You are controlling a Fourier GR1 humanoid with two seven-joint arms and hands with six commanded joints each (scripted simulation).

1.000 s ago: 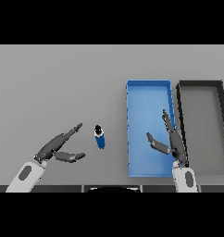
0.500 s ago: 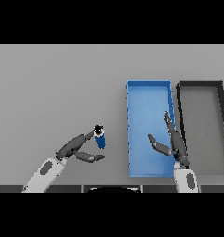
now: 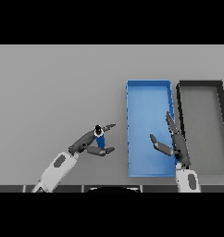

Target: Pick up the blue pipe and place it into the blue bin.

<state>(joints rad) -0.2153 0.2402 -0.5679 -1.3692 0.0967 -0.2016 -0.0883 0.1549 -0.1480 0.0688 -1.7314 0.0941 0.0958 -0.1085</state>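
The blue pipe (image 3: 100, 139) stood upright on the grey counter (image 3: 53, 92), just left of the blue bin (image 3: 148, 90). The left robot hand (image 3: 88, 141) had its fingers and thumb spread on either side of the pipe, not clamped. The right robot hand (image 3: 171, 141) hung open over the bin's right side. A black bin (image 3: 200, 85) sat just right of the blue bin.

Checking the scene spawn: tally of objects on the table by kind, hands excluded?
Bins: 2, the blue bin and the dark bin right of it
Pipes: 1, the blue pipe, on the table left of the blue bin, between the fingers and thumb of the left hand
Total: 3
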